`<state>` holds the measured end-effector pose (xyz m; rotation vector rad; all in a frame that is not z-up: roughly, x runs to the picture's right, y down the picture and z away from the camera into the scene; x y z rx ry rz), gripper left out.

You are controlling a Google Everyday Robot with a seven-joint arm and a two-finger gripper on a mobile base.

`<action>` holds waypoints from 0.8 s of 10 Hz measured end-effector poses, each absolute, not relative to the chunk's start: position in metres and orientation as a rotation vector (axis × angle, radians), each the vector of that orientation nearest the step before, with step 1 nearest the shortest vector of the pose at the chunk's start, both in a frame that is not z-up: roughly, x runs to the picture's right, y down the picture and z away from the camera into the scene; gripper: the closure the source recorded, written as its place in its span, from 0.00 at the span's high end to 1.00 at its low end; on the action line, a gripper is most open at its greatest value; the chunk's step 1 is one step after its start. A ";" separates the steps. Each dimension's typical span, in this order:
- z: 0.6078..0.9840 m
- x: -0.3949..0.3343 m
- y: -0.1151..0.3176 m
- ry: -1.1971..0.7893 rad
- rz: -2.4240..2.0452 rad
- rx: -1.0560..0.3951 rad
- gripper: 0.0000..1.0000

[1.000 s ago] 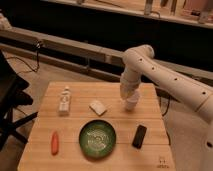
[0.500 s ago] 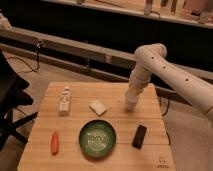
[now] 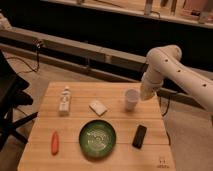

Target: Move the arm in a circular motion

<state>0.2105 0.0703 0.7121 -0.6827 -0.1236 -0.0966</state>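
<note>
The arm (image 3: 172, 67) is large and white, made of thick tubular segments with rows of small dark dots. It comes in from the right, bends at a rounded joint near the top and points down over the table's right rear corner. The gripper (image 3: 146, 94) is at its lower end, just right of a small white cup (image 3: 131, 99) and well above the table top.
On the wooden table (image 3: 75, 160) stand a green bowl (image 3: 97, 138), a black flat object (image 3: 139, 136), an orange carrot-like piece (image 3: 55, 142), a small white bottle (image 3: 64, 100) and a white packet (image 3: 98, 107). A black chair (image 3: 10, 100) stands at left. A ledge runs behind.
The arm has swung to the right. Its lower end has moved off the white cup, which now shows beside it.
</note>
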 end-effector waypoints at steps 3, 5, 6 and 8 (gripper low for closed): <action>0.710 0.181 0.082 -0.140 -0.121 -0.693 0.01; 0.725 0.189 0.063 -0.137 -0.114 -0.684 0.00; 0.732 0.196 0.054 -0.140 -0.117 -0.687 0.00; 0.735 0.203 0.051 -0.143 -0.121 -0.691 0.00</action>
